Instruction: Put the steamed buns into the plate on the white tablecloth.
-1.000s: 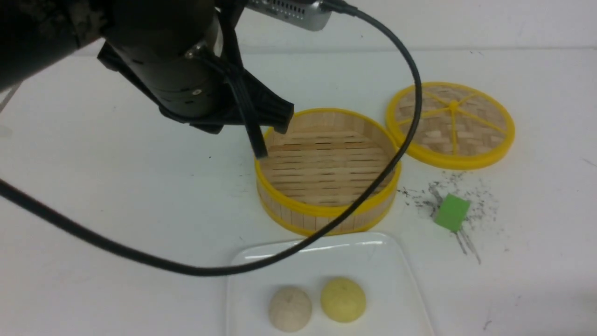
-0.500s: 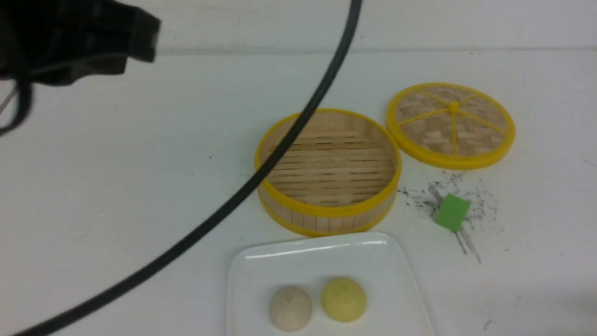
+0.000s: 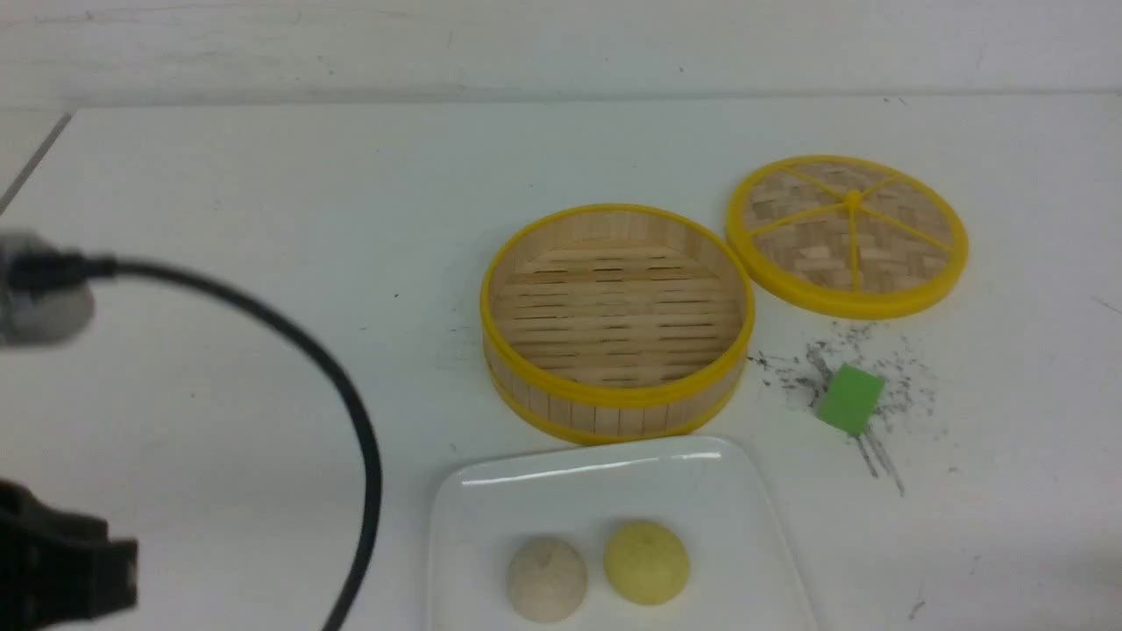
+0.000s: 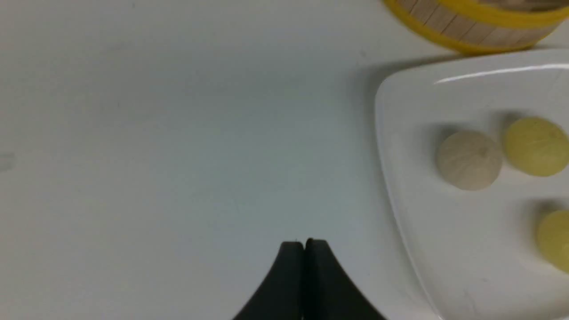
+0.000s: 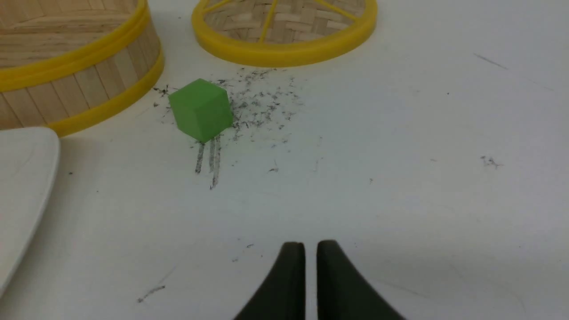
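— Item one, the steamed buns: where do they stand?

— Both lie inside the plate [image 3: 614, 491]. The beige bun [image 3: 546, 579], pleated on top, sits just beside the pale yellow bun [image 3: 646, 562], close together but with a sliver of plate between them. My left wrist view shows the same pair, beige [image 4: 469, 160] and yellow [image 4: 536, 146], plus part of a third yellow dome [image 4: 553, 240] cut off by the picture's edge, also in the plate.

— Item two, the plate itself?

— Glossy white, rounded corners, raised rim. It rests on the white tablecloth [image 3: 263, 263], nearest to me, just in front of the steamer basket [image 3: 616, 320].

— Item three, surroundings?

— The basket is round, yellow-rimmed, with bare bamboo slats inside. Its lid [image 3: 847, 235] lies flat to the basket's far right, very close to it; I cannot tell if they touch. A green cube [image 3: 848, 400] stands to the right of the basket, among dark scratchy marks on the cloth, apart from both basket and plate.

— Item four, your grippers?

— My left gripper [image 4: 305, 242] has its jaws pressed together with nothing between them, over bare cloth to the left of the plate. My right gripper [image 5: 310, 244] shows a thin slit between the fingertips, gripping nothing, above bare cloth nearer to me than the cube. A black cable [image 3: 351, 412] loops across the left of the front view.
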Robot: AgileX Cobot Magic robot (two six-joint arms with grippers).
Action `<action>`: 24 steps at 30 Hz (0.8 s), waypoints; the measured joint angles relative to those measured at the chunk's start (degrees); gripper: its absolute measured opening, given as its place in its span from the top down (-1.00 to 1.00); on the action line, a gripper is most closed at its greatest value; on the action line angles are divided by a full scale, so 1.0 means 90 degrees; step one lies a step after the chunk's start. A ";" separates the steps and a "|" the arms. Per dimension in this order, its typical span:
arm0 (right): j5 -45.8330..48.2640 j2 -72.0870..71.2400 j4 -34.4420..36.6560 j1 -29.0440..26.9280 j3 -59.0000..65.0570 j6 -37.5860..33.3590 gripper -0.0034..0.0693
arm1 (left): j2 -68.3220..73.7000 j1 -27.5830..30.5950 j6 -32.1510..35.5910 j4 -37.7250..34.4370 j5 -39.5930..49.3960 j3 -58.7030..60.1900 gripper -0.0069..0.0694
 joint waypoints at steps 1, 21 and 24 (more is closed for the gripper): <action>0.0000 0.0000 0.0000 0.0000 0.0000 0.0000 0.73 | -0.0099 0.0000 -0.0092 -0.0029 -0.0393 0.0399 0.79; 0.0000 0.0000 0.0000 0.0000 0.0000 0.0000 0.67 | -0.0433 0.0000 0.0531 -0.1615 -0.5661 0.2392 0.75; 0.0000 0.0000 0.0000 0.0000 0.0000 0.0000 0.66 | -0.0433 0.0000 0.0531 -0.1372 -0.5672 0.2392 0.74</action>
